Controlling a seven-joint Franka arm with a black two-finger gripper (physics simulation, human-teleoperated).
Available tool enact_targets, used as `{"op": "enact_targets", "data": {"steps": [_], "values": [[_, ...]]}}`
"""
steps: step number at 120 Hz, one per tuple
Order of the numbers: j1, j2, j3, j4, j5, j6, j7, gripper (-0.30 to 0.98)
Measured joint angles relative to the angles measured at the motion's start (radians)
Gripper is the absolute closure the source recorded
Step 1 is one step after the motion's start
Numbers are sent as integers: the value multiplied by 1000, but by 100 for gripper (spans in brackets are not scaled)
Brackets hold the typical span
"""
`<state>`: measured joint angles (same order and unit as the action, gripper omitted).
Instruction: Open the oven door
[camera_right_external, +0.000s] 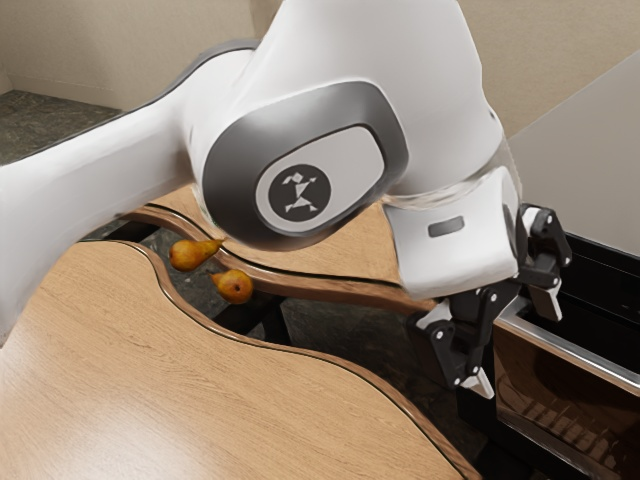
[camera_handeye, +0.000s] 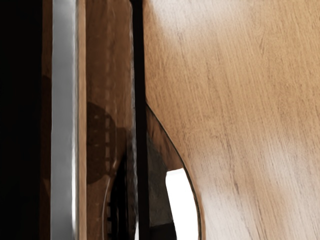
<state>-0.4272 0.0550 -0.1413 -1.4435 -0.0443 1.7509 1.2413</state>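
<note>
Exterior view: the oven door (camera_right_external: 565, 400) is at the lower right of the frame, its brown glass face under a silver bar (camera_right_external: 575, 350) that slants down to the frame's right edge. The hand (camera_right_external: 514, 342) is just above the end of the door nearer the frame's middle, its two fingers pointing down. One finger is outside the door's glass face; the other is across the bar, by the dark part of the oven (camera_right_external: 600, 280). The fingers stand wide apart, with the end of the bar passing between them. Nothing is gripped; whether either finger touches the bar or the door, I cannot tell. How far the door stands from shut, I cannot tell either.

The wrist view has the bar running straight along the brown glass, with a black strip (camera_handeye: 140, 150) along the glass's other side and, past that strip, the pale wood of the bench (camera_handeye: 235, 75).

Back in the exterior view, the bench fills the lower left of the frame with a wavy edge. Two pears, one (camera_right_external: 190, 254) just beside the other (camera_right_external: 234, 287), show left of the middle, well apart from the hand; what bears them is unclear. The white arm (camera_right_external: 80, 205) crosses from the left edge over the upper middle, down to the hand.
</note>
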Motion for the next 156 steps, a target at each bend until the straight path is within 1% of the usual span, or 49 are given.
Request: {"op": "enact_targets", "data": {"steps": [14, 24, 45, 56, 61, 71, 76, 78, 82, 86, 90, 95, 97, 98, 99, 101, 103, 106, 107, 108, 109, 112, 114, 116, 118, 121, 123, 125, 127, 132, 135, 137, 139, 142, 144, 146, 149, 152, 156], "values": [[16, 43, -3, 35, 0, 3, 4, 2], [29, 50, -3, 28, 13, 16, -5, 2], [-34, 60, -4, 19, 59, 57, -31, 2], [-37, 74, -4, 18, 71, 71, -42, 2], [-36, 78, -5, 11, 74, 79, -47, -3], [-39, 80, -4, -5, 78, 92, -55, 0], [-41, 79, -4, -16, 79, 101, -60, -3], [-43, 79, -3, -20, 81, 105, -63, -1], [-51, 77, 2, -30, 86, 113, -70, -3], [-61, 65, 3, -53, 97, 120, -79, 4], [-83, 38, 1, -92, 115, 121, -91, 5], [-143, -56, -6, -166, 163, 90, -123, 16], [-172, -97, -12, -182, 184, 65, -141, 16], [-177, -121, -26, -187, 196, 49, -151, 16], [-162, -149, -62, -176, 212, 24, -163, 15], [-170, -197, -130, -141, 245, -28, -188, 13], [-244, -228, -198, -64, 296, -88, -212, 12], [-401, -254, -266, 62, 388, -179, -244, 11], [-443, -260, -262, 113, 425, -207, -252, 11], [-459, -267, -257, 157, 459, -234, -261, 10], [-473, -271, -230, 204, 491, -259, -269, 10], [-445, -278, -132, 308, 573, -323, -293, 9], [-419, -275, -39, 357, 602, -356, -310, 9], [-391, -256, 99, 393, 594, -380, -336, 8], [-351, -234, 226, 416, 570, -400, -363, 7], [-295, -183, 429, 441, 510, -424, -400, 7], [-242, -144, 540, 451, 467, -434, -423, 6], [-178, -109, 623, 458, 430, -443, -445, 6], [-103, -72, 684, 463, 397, -450, -467, 6], [95, 1, 774, 467, 319, -464, -518, 5], [186, 32, 805, 437, 268, -467, -546, 4], [220, 48, 819, 409, 235, -467, -564, 4], [232, 65, 828, 385, 205, -465, -580, 4], [220, 85, 833, 361, 167, -463, -604, 3], [219, 94, 816, 351, 142, -463, -619, 3], [240, 101, 782, 343, 114, -462, -634, 3], [345, 102, 659, 334, 79, -463, -656, 3], [439, 100, 558, 328, 55, -465, -677, 3], [522, 98, 472, 324, 31, -467, -704, 3]]}}
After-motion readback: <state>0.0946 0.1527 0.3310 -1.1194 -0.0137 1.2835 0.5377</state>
